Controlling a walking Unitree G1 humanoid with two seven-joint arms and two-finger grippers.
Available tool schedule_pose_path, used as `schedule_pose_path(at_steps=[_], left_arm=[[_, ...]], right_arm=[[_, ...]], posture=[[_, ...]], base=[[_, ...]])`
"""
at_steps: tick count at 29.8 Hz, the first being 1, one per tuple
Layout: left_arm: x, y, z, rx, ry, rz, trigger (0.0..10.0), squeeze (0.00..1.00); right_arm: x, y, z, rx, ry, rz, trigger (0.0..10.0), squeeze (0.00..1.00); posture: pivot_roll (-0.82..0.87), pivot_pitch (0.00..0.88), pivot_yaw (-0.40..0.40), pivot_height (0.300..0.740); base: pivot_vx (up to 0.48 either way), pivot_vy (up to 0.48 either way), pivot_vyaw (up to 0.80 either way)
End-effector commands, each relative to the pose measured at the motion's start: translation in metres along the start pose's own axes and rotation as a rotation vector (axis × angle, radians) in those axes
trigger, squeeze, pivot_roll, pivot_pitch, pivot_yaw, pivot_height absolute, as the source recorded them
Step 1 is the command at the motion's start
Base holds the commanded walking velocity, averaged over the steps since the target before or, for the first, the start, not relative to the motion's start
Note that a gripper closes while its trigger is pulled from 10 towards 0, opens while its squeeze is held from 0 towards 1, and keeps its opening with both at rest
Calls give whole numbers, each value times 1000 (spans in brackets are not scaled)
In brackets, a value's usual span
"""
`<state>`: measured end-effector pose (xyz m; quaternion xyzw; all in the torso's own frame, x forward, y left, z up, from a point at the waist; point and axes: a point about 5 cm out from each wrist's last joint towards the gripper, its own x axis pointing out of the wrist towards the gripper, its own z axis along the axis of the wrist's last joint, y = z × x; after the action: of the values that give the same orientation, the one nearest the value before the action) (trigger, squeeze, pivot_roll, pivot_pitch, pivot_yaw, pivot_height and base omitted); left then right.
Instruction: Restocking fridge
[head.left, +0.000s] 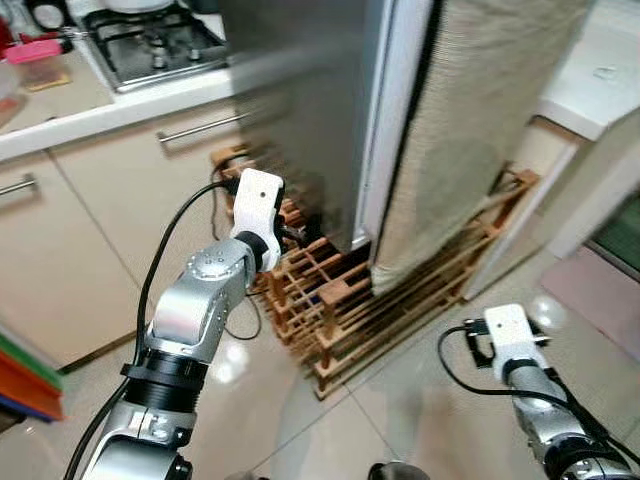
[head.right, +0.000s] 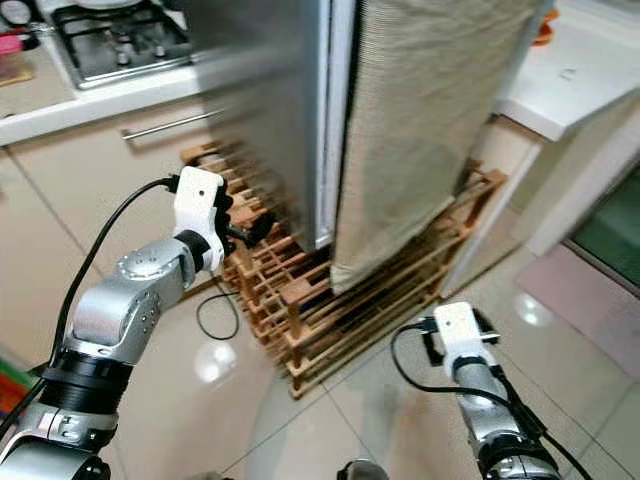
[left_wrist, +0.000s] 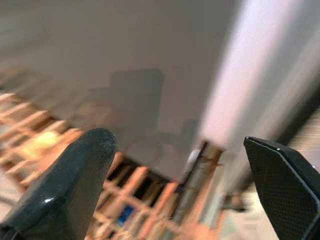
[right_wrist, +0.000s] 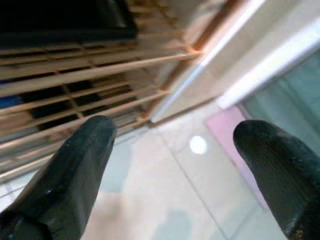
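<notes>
You're at the approach step: left gripper (left_wrist: 175, 165), fingers spread and empty, is near the fridge (head.left: 300, 100); right gripper (right_wrist: 175, 150) hangs open; next, find the door edge.

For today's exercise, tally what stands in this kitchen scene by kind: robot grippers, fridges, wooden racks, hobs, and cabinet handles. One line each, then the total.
Robot grippers: 2 (left gripper, right gripper)
Fridges: 1 (fridge)
Wooden racks: 1 (wooden rack)
Hobs: 1 (hob)
Cabinet handles: 2 (long handle, short handle)
Total: 7
</notes>
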<state>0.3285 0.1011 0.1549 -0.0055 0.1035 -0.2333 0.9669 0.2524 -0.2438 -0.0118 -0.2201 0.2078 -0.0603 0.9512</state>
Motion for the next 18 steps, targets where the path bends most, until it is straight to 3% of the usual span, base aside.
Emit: schedule_pose_path(at_steps=[1, 3, 4, 5, 6, 8, 12, 14, 18], left_arm=[[-2, -2, -1, 10, -6, -8, 10000, 0], [-2, -2, -2, 10, -7, -11, 10000, 0], [-1, -3, -4, 12, -6, -13, 10000, 0], [-1, -3, -4, 12, -6, -13, 10000, 0], [-2, -3, -8, 14, -5, -18, 10000, 0], [-2, -3, -9, 14, -5, -19, 10000, 0], [-3, -6, -18, 2, 2, -23, 10000, 0], [-4, -1, -32, 17, 40, 12, 10000, 0], [-10, 24, -82, 110, 197, 153, 10000, 0]], right_arm=[[-3, -1, -4, -33, 0, -29, 10000, 0], [-7, -3, -12, -13, 29, -20, 10000, 0], [-10, 4, -15, 73, 35, 44, 10000, 0], [-10, 4, -15, 73, 35, 44, 10000, 0], [-11, 17, -14, 160, 39, 141, 10000, 0], [-12, 20, -14, 175, 38, 165, 10000, 0], [-21, 42, -23, 218, 94, 306, 10000, 0], [-25, 49, -27, 208, 106, 335, 10000, 0], [-30, 53, -34, 225, 138, 338, 10000, 0]], posture=[[-79, 46, 3, 740], [-82, 49, 5, 740], [-82, 49, 5, 740], [-82, 49, 5, 740], [-83, 48, 8, 740], [-84, 48, 8, 740], [-80, 47, 10, 740], [-80, 47, 11, 740], [-77, 40, 14, 740]], base=[[0, 0, 0], [0, 0, 0], [0, 0, 0], [0, 0, 0], [0, 0, 0], [0, 0, 0], [0, 0, 0], [0, 0, 0], [0, 0, 0]])
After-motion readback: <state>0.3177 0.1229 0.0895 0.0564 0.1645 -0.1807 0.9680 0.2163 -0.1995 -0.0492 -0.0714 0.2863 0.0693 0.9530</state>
